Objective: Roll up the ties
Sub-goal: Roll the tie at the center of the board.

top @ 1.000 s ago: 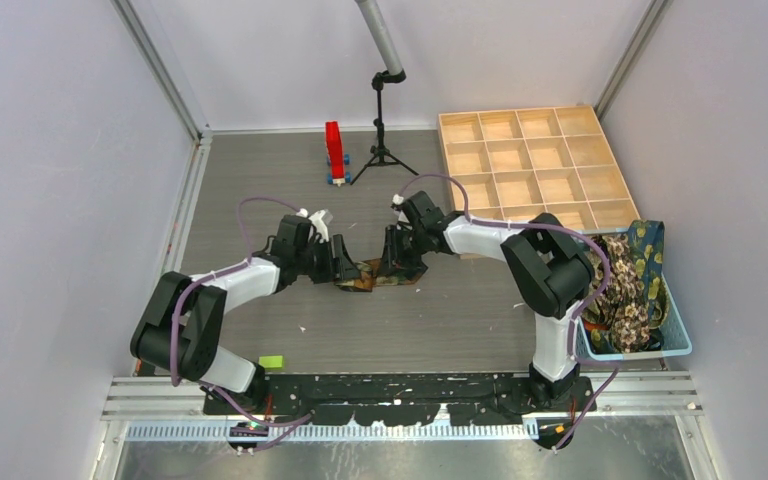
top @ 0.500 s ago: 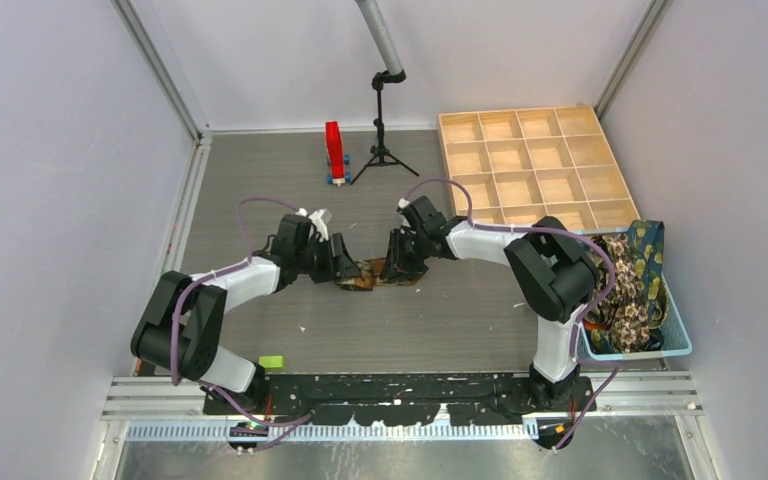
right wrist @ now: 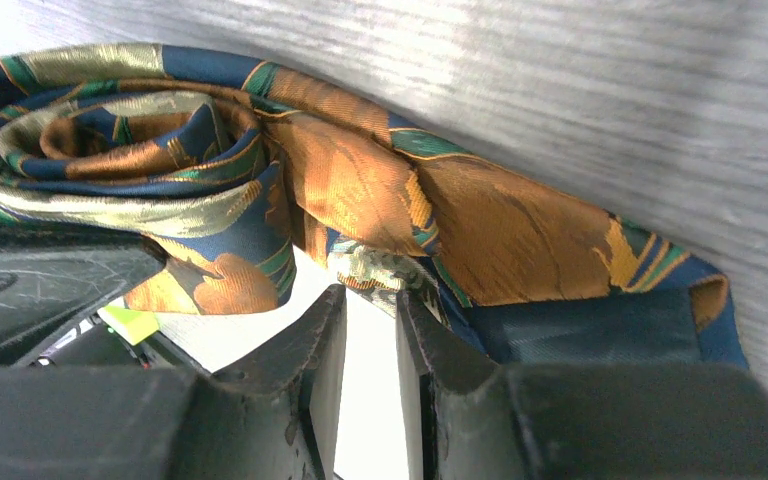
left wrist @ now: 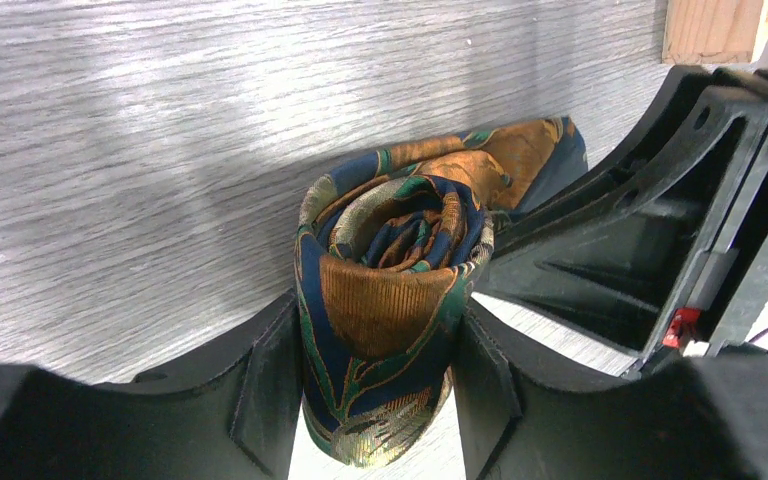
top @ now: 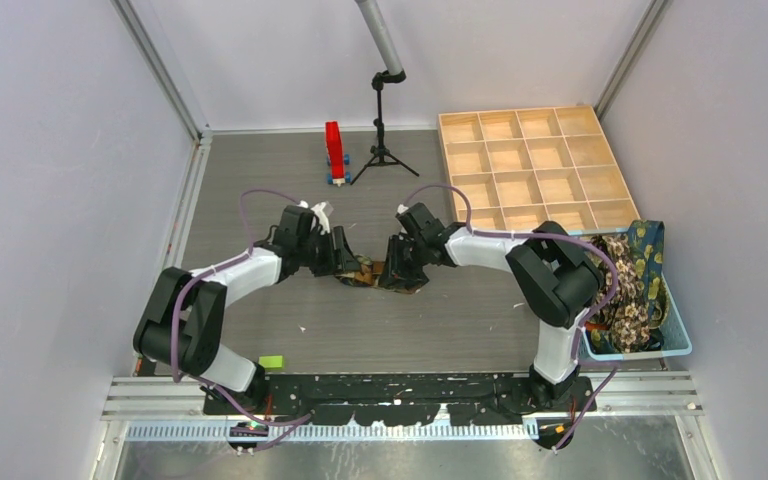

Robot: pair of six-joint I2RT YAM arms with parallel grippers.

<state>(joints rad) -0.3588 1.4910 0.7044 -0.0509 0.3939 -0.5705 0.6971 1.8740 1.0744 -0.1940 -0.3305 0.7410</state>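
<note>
One tie (top: pixel 370 274), navy with orange, green and gold pattern, lies mid-table, mostly rolled into a coil. My left gripper (top: pixel 348 268) is shut on that coil; in the left wrist view the roll (left wrist: pixel 400 290) stands on end between my left gripper's (left wrist: pixel 375 312) fingers. My right gripper (top: pixel 392 272) faces it from the right. In the right wrist view my right gripper (right wrist: pixel 370 298) has only a narrow gap with nothing in it, its tips at the edge of the flat tail of the tie (right wrist: pixel 520 230). More ties (top: pixel 628 285) lie heaped in the basket.
A light blue basket (top: pixel 676 347) sits at the right edge. A wooden compartment tray (top: pixel 442 150) stands at the back right; its corner shows in the left wrist view (left wrist: pixel 712 30). A red block (top: pixel 334 152), a black tripod (top: pixel 381 150) and a green scrap (top: pixel 271 361) are also there.
Both grippers are still about as far apart over the tie. The right gripper slid slightly toward the front, and the loose tail showing between them is about as long as before.
</note>
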